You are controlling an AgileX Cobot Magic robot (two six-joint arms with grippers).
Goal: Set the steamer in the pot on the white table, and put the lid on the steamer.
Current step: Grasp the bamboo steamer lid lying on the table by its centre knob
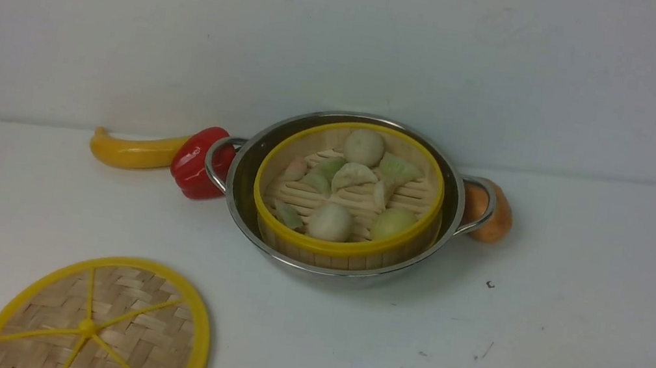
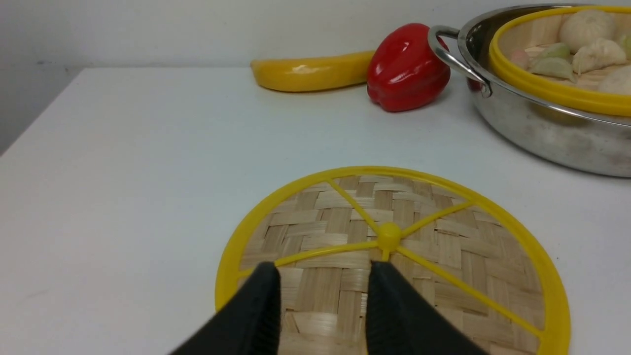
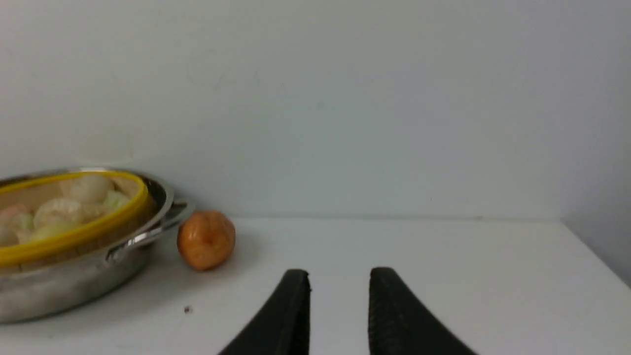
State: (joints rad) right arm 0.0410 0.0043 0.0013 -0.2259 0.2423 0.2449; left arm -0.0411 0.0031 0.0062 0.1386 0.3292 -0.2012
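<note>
The steamer point(image 1: 350, 252), a bamboo basket with yellow rims and toy dumplings and buns, sits inside the shiny steel pot point(image 1: 252, 165) at the back middle of the white table point(image 1: 571, 354). The lid point(image 1: 101, 326), a flat woven disc with yellow rim, spokes and knob, lies flat at the front left. In the left wrist view my left gripper point(image 2: 325, 271) is open and empty, its fingers over the lid point(image 2: 394, 246) just short of the knob. In the right wrist view my right gripper point(image 3: 340, 278) is open and empty over bare table, right of the pot point(image 3: 74, 286). Neither gripper shows in the front view.
A yellow banana point(image 1: 132, 150) and a red pepper point(image 1: 196, 163) lie by the pot's left handle. An orange-brown round fruit point(image 1: 494, 214) sits against its right handle. A white wall stands close behind the table. The table's left edge is near the lid.
</note>
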